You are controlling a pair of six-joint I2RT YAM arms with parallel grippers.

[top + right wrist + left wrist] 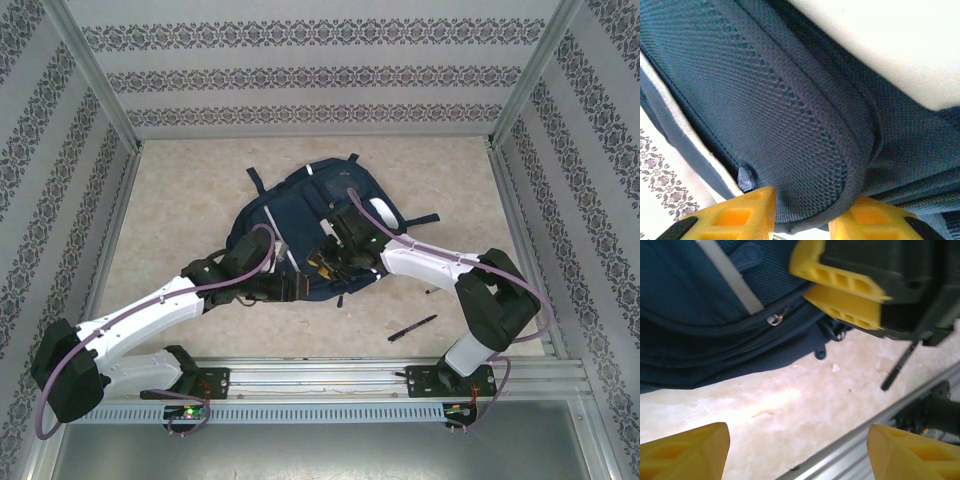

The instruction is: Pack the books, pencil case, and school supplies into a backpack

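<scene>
Sagging flat in the middle of the table (170,210), the backpack (300,200) looks soft and floppy, so I'd expect its cloth to bunch rather than lift as one piece; the rim by the zipper pull (774,318) seems the sensible place to take it. The right gripper (802,217) pinches a fold of its dark mesh. The left gripper (797,452) hangs spread wide just off its near edge, holding nothing. The pen (412,328) lies apart, nearer the bases.

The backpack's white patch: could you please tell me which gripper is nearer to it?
Right. The right gripper grips the backpack fabric beside the white patch; the left gripper, fingers open, hovers at the backpack's near edge, farther away.
</scene>
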